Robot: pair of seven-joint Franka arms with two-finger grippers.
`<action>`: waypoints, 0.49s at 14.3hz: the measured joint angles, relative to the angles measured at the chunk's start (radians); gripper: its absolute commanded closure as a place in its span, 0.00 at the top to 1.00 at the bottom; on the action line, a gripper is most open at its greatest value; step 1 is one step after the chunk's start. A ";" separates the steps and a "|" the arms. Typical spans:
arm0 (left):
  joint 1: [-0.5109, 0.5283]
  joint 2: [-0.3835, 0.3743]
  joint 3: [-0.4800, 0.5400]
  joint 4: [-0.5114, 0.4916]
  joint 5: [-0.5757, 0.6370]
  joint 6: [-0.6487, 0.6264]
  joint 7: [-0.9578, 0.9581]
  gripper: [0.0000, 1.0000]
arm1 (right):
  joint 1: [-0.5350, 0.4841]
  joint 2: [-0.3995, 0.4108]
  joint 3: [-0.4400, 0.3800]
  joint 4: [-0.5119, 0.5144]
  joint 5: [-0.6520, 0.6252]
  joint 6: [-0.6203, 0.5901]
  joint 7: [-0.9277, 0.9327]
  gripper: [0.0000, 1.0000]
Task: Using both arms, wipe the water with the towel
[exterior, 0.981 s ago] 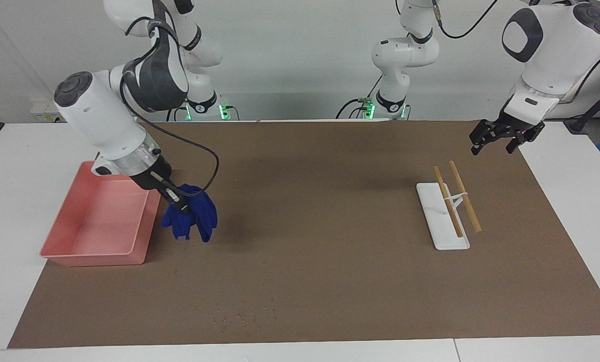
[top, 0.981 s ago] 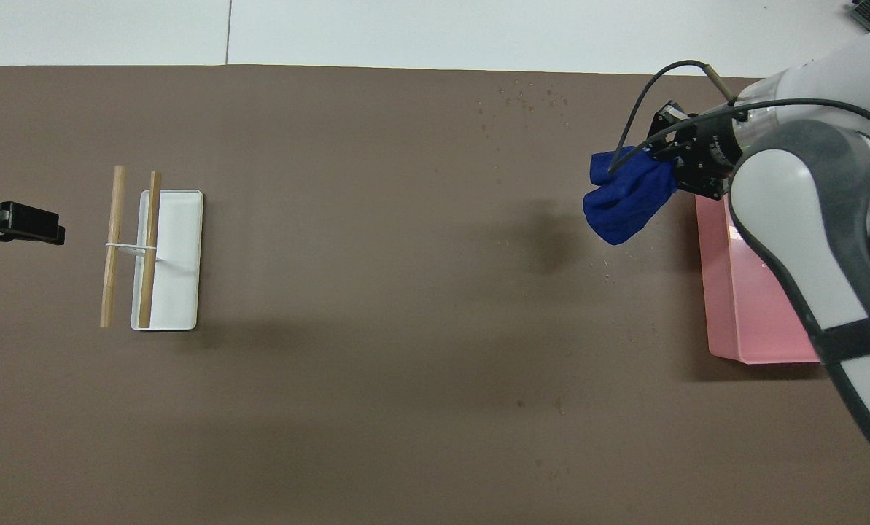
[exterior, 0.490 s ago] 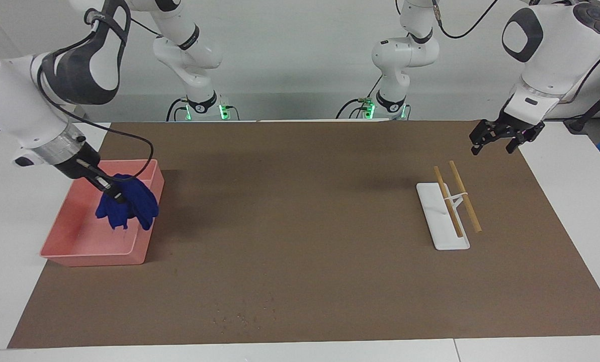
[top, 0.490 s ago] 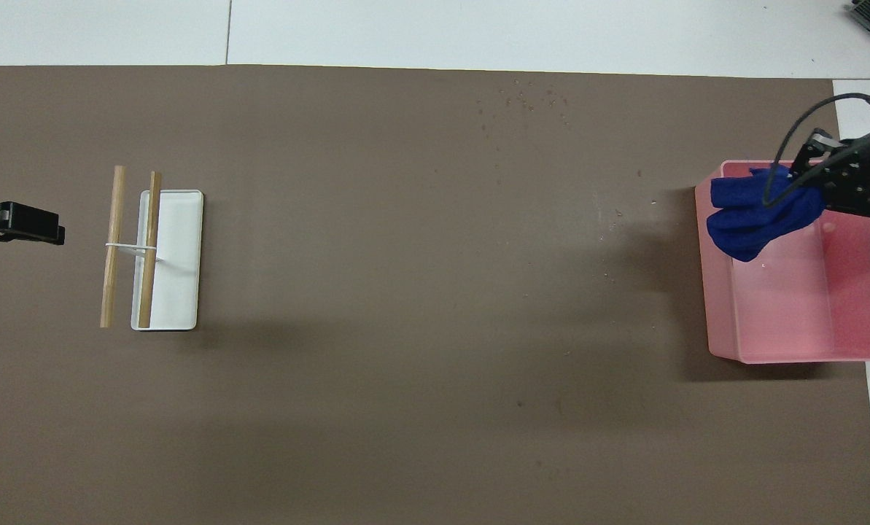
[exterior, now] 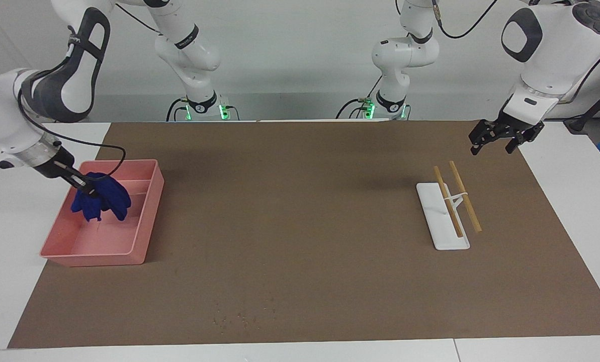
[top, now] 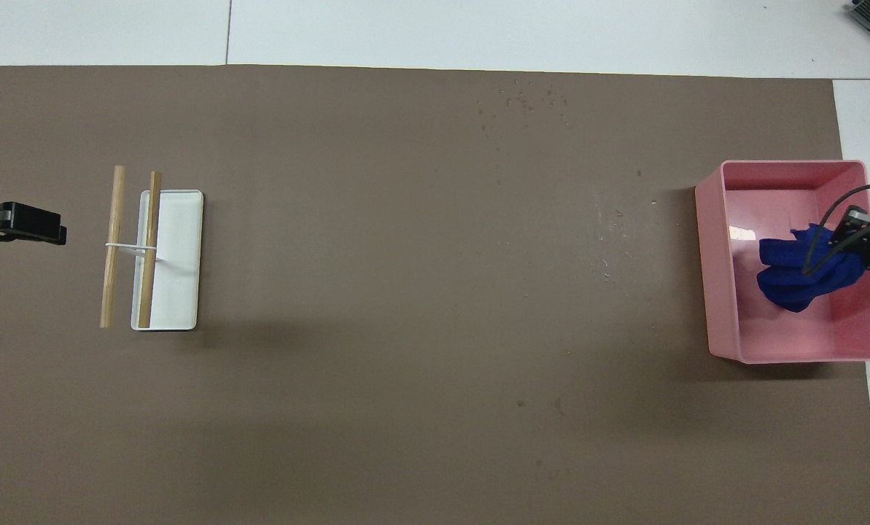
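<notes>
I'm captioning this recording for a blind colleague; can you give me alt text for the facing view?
The right gripper holds a bunched blue towel over a pink tray at its end of a brown mat. The left gripper waits open above the mat near a white rack with two wooden rods.

A pink tray [exterior: 149, 211] sits at the right arm's end of the brown mat [exterior: 305, 201]; a white stand [exterior: 438, 221] carrying two wooden sticks [exterior: 464, 196] sits toward the other end.
</notes>
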 measured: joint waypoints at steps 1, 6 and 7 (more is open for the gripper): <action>0.000 0.000 0.000 0.000 0.000 0.000 0.000 1.00 | 0.000 -0.001 0.002 -0.055 -0.009 0.036 0.000 0.00; 0.000 -0.001 0.000 0.000 0.000 0.000 0.000 1.00 | 0.002 -0.035 0.009 -0.178 -0.019 0.097 0.000 1.00; 0.000 -0.001 0.000 0.000 0.000 0.001 0.000 1.00 | 0.002 -0.044 0.009 -0.178 -0.019 0.096 -0.003 1.00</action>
